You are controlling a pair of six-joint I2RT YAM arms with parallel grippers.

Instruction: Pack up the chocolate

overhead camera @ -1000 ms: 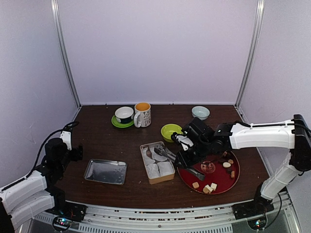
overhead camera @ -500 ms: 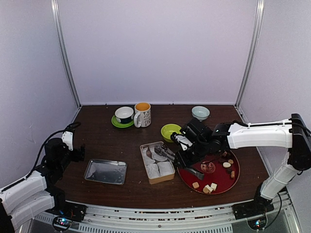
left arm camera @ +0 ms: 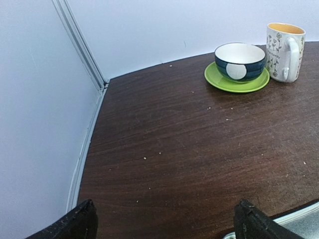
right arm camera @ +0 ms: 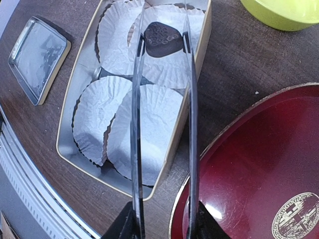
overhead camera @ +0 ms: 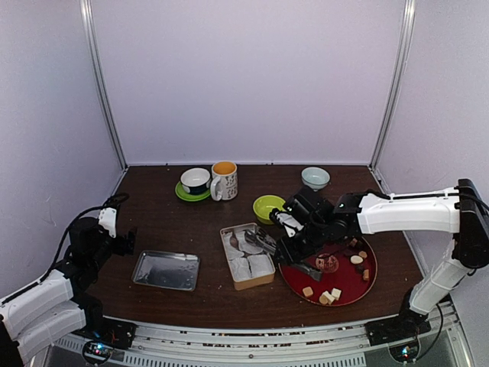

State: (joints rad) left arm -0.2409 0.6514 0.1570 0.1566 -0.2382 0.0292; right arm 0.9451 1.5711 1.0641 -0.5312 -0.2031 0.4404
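Far left: wide-open left gripper (overhead camera: 124,241), nothing held, well apart from the job. Centre: tin (overhead camera: 252,283) of paper cups (right arm camera: 144,124). Clamped in right gripper (overhead camera: 296,246): tongs (right arm camera: 135,124), long axis running straight ahead from wrist over tin, tips open, dark chocolate (right arm camera: 162,39) lying in far paper cup (right arm camera: 164,69). Rightmost: remaining chocolate (overhead camera: 330,297) on red tray (overhead camera: 373,277). Probably just needs tongs moved away.

The left arm (overhead camera: 38,294) and right arm (overhead camera: 405,214) have smooth white shells on their long links, with black joints and wrist housings. A thin black cable (overhead camera: 74,222) loops beside the left one. The left gripper (left arm camera: 162,224) has matte black fingers (left arm camera: 75,224). Small coloured lights (overhead camera: 96,351) glow at both bases (overhead camera: 390,330).
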